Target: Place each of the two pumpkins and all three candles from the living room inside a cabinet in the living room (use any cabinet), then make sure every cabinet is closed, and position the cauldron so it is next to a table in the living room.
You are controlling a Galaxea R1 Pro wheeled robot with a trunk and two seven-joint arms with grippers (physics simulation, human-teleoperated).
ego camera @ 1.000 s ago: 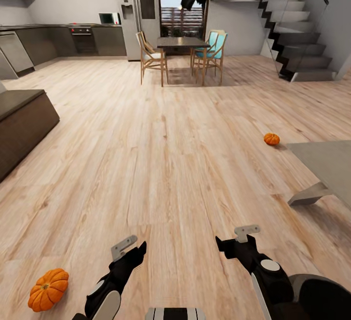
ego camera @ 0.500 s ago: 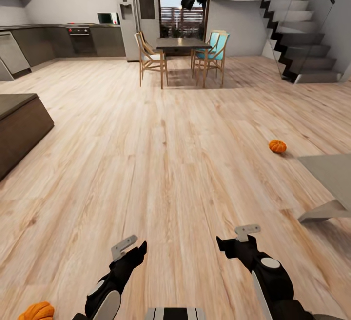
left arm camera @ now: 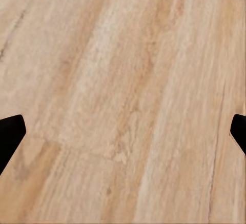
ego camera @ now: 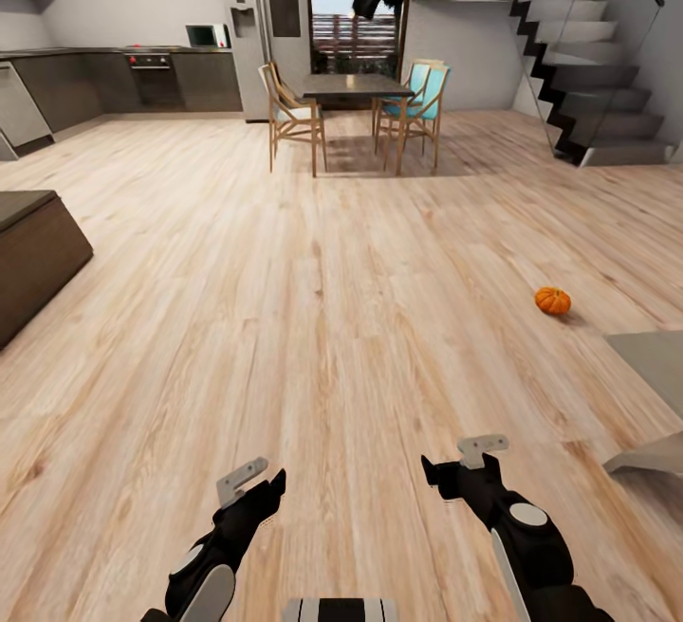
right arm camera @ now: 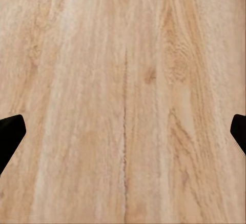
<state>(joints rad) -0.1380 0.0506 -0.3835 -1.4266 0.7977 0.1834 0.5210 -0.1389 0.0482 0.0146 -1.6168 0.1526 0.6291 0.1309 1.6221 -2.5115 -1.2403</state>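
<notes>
Pale wood floor (ego camera: 332,319) lies before you, running to a kitchen and a dining table (ego camera: 353,84) with three chairs. One pumpkin (ego camera: 552,301) sits on the floor to your right, near the grey table (ego camera: 655,361) corner. Both grippers, left (left arm camera: 123,131) and right (right arm camera: 123,131), hover empty with fingers wide.

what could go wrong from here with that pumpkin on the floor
The pumpkin is round and sits loose on bare floor, so a nudge could probably roll it under the table beside it. Both the left gripper and right gripper are open and empty, pointing at the floor far short of it.
</notes>
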